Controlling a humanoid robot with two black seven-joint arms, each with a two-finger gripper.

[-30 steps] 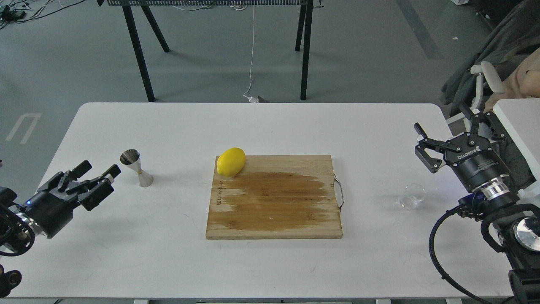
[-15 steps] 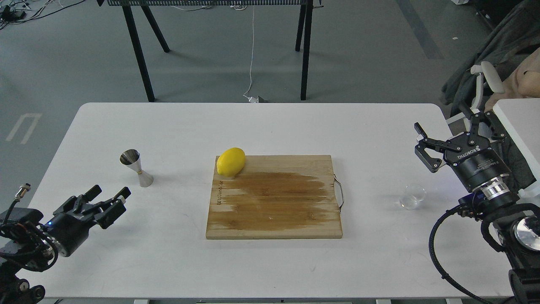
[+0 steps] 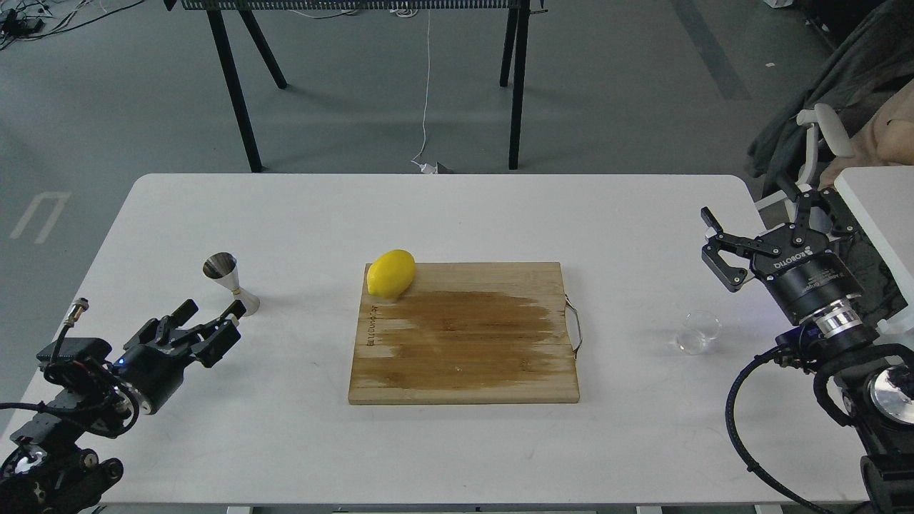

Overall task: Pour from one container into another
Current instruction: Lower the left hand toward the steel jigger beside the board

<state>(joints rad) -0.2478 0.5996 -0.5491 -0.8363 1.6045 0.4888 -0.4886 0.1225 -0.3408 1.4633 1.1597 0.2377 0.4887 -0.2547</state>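
Observation:
The steel jigger [image 3: 230, 283] stands upright on the left part of the white table [image 3: 457, 214]. My left gripper [image 3: 214, 309] is open and low over the table, its fingertips just in front of and beside the jigger's base, with nothing held. The clear glass cup [image 3: 698, 333] stands on the right part of the table. My right gripper [image 3: 750, 207] hovers open behind and to the right of the cup, apart from it and empty.
A wooden cutting board [image 3: 464, 332] with a dark wet patch lies at the table's middle, and a yellow lemon [image 3: 391, 273] rests on its far left corner. A metal handle [image 3: 575, 326] sticks out on the board's right edge. Another table's corner [image 3: 875, 200] is at far right.
My left arm has dropped, bringing its open gripper closer to the jigger's base. The right arm, cup, jigger and lemon have not moved.

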